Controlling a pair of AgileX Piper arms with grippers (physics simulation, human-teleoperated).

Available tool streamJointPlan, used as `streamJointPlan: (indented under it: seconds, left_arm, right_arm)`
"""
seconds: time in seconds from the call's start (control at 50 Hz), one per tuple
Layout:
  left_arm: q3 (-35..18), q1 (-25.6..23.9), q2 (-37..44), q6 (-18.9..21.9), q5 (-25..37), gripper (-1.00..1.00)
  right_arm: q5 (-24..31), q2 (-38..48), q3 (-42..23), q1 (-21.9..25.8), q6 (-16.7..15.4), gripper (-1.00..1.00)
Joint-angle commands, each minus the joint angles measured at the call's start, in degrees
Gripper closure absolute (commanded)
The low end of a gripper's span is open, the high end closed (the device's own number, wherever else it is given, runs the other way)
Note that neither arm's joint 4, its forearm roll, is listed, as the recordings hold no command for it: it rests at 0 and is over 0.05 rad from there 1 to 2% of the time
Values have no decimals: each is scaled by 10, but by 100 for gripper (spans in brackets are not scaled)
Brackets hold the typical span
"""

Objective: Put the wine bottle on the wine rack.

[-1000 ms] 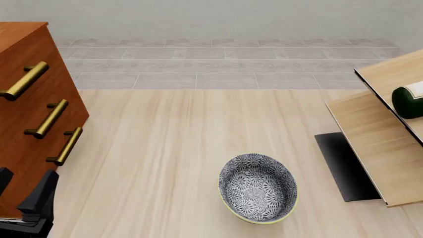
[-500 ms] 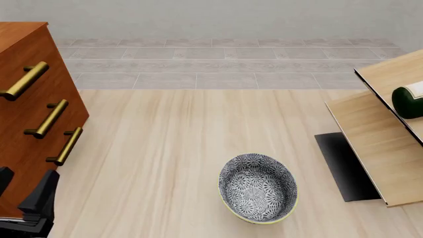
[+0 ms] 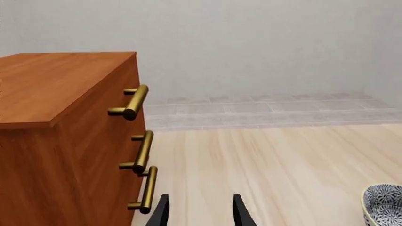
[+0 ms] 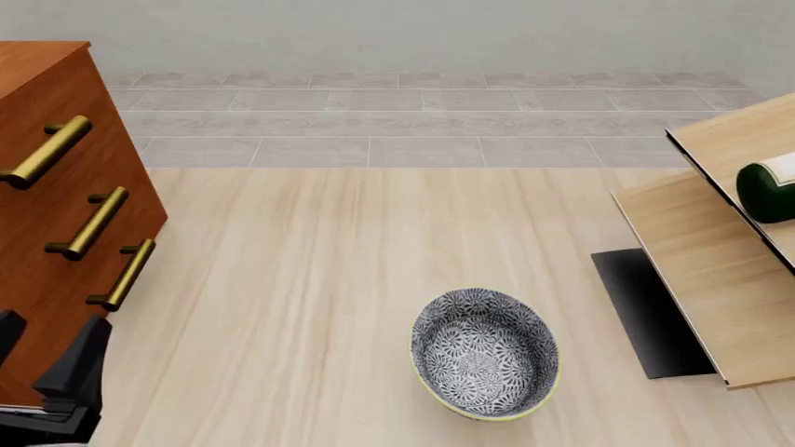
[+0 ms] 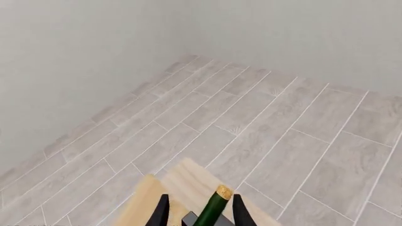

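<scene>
The wine bottle [image 4: 768,192] lies on the wine rack [image 4: 708,270] at the table's right edge. The right gripper [image 5: 197,215] has its fingers apart around the neck, not visibly gripping. Left of the rack, past the bowl [image 4: 485,353], the left gripper [image 3: 198,214] hangs open beside the cabinet [image 4: 50,200].

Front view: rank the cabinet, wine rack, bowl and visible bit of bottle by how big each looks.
1. Cabinet, though cut off by the frame.
2. Wine rack, also cut off.
3. Bowl.
4. Bottle: only its end shows, so this is apparent size only.
</scene>
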Motion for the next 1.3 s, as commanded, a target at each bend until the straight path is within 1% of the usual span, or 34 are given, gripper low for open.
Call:
streamJointPlan:
  seconds: [0.02,0.06,0.12,0.16,0.18,0.2,0.22,0.24,0.26,0.36,0.48,0.5,0.62,0.64,0.78,0.82,0.86,0.92,0.96,1.02,1.04,1.12,1.3]
  left_arm:
    - [0,2,7,3,-12,-100]
    - [0,2,5,3,-12,-100]
    - [0,3,8,4,-16,-100]
    - [0,4,15,4,-25,-100]
    - [0,3,17,5,-29,-100]
    - [0,3,18,3,-31,-100]
    - [0,3,20,4,-33,-100]
    - [0,3,21,6,-34,-100]
    - [0,2,21,5,-34,-100]
    - [-1,3,24,5,-36,-100]
    - [-2,6,28,7,-40,-100]
    - [-2,6,29,8,-41,-100]
    - [-3,7,28,9,-39,-100]
    - [-3,6,28,10,-39,-100]
    - [-14,10,25,12,-30,-100]
    - [-22,10,23,15,-23,-100]
    - [-29,10,23,16,-18,-100]
    - [-38,11,21,19,-11,-100]
    - [-43,13,17,18,-3,-100]
    - [-47,15,11,18,5,-100]
    - [-49,14,12,22,8,-100]
    - [-56,13,10,28,14,-100]
    - [-69,14,-2,29,37,-100]
  right_arm:
    - [21,-39,-3,16,-26,-100]
    - [24,-50,1,23,-27,-100]
    - [28,-66,6,32,-53,-100]
    - [32,-75,7,38,-52,-100]
    - [34,-81,7,41,-66,-100]
    - [35,-86,9,47,-61,-100]
    - [37,-91,10,50,-63,-100]
    - [40,-97,12,55,-73,-100]
    - [41,-100,13,55,-67,-100]
    - [44,-121,23,67,-82,-100]
    - [56,-147,27,87,-87,-100]
    - [58,-151,25,90,-94,-100]
    - [63,-166,29,102,-102,-100]
    - [62,-170,33,106,-107,-100]
    - [57,-197,62,125,-112,-100]
    - [52,-208,73,132,-119,-100]
    - [51,-215,80,138,-112,-100]
    - [47,-229,90,143,-118,-100]
    - [45,-238,100,158,-114,-100]
    - [42,-246,112,165,-121,-100]
    - [43,-253,119,177,-125,-100]
    - [42,-263,131,194,-131,-100]
    - [43,-296,159,206,-136,-100]
